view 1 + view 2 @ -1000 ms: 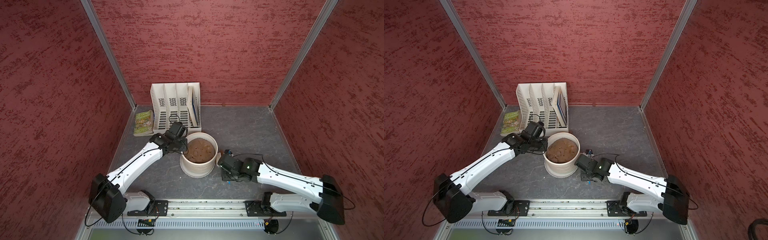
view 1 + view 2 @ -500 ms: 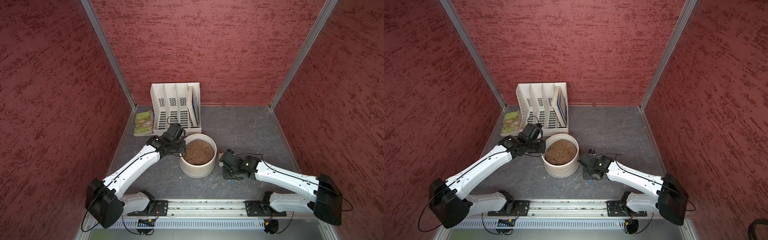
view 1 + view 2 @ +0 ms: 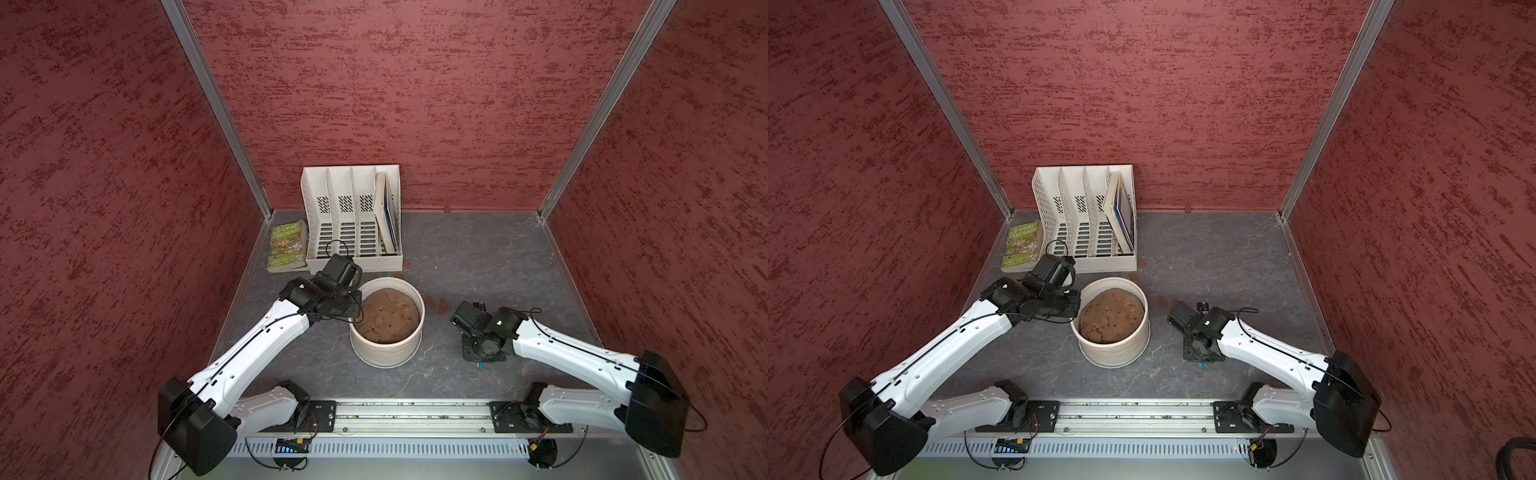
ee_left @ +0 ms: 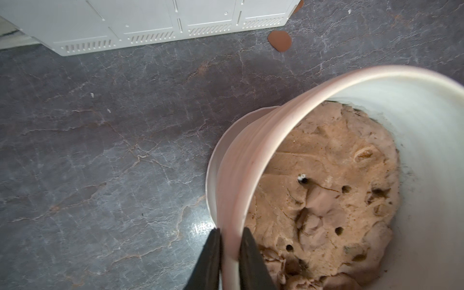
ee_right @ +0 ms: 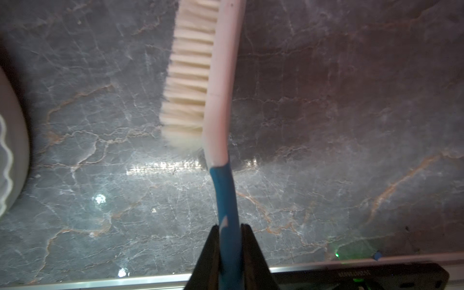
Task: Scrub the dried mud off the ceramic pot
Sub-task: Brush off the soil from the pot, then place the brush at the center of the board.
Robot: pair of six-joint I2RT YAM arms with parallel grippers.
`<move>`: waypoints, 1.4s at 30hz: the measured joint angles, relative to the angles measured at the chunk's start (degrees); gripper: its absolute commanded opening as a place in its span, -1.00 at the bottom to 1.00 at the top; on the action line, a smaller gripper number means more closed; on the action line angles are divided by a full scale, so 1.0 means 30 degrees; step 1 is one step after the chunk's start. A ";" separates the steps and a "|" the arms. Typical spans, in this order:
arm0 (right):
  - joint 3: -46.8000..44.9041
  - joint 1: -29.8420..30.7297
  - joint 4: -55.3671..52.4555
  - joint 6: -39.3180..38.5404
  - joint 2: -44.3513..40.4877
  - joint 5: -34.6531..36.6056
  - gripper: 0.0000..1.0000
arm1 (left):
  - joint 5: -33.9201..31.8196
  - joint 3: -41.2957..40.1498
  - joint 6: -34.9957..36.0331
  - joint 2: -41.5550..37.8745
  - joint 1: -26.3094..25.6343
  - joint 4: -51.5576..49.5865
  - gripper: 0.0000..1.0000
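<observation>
Right gripper (image 5: 231, 228), clamping the brush (image 5: 218, 88), has drawn back from the ceramic pot (image 3: 386, 353); left gripper (image 4: 231, 231) pinches its rim.

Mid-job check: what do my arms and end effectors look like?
The left arm and right arm match: white moulded shells, black joint housings, thin black cables looping at the wrists. The left end effector and right end effector each have two black tapering fingers. A green light glows on the right wrist.
</observation>
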 measured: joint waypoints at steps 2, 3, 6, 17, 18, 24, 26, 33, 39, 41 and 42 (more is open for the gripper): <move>0.0022 0.0000 -0.0080 -0.0102 0.0459 0.0044 -1.00 | 0.0226 0.0000 -0.0109 -0.0481 0.0000 0.0532 -0.18; 0.0087 0.0000 -0.0189 -0.0168 0.0780 0.0153 -1.00 | 0.0277 0.0007 -0.0153 -0.0743 0.0000 0.0787 -0.14; 0.0845 0.0000 -0.0758 -0.0415 0.2069 0.0816 -1.00 | 0.0321 0.0029 -0.0240 -0.1151 0.0051 0.1377 -0.10; 0.2470 0.0459 -0.2419 -0.0641 0.5348 0.2987 -0.59 | 0.0401 -0.0750 -0.1020 -0.2098 0.0721 0.3075 -0.07; 0.2470 0.0525 -0.2433 -0.0641 0.5399 0.3024 -0.46 | 0.0408 -0.0852 -0.1086 -0.2120 0.0787 0.3126 -0.07; 0.2477 0.0889 -0.2426 -0.0627 0.5413 0.3031 -0.19 | 0.0699 -0.1268 -0.1428 -0.2280 0.1304 0.3366 -0.06; 0.2543 0.0976 -0.2455 -0.0605 0.5355 0.3031 -0.15 | 0.0729 -0.1355 -0.1508 -0.2484 0.1421 0.3381 -0.06; 0.3577 0.1115 -0.3191 -0.0335 0.3978 0.3716 0.07 | 0.0590 -0.1362 -0.1705 -0.3140 0.1770 0.3381 0.10; 0.4801 0.1173 -0.3351 0.0007 -0.1137 0.5581 0.76 | -0.0831 -0.0874 -0.1435 -0.4277 0.2178 0.3541 1.00; 0.4830 0.1188 -0.2747 0.0022 -0.3577 0.6448 0.97 | -0.1596 -0.0721 -0.1319 -0.4860 0.2368 0.3905 1.00; 0.4809 0.1188 -0.2382 -0.0095 -0.4758 0.6921 0.97 | -0.2120 -0.0641 -0.1239 -0.5071 0.2455 0.4109 1.00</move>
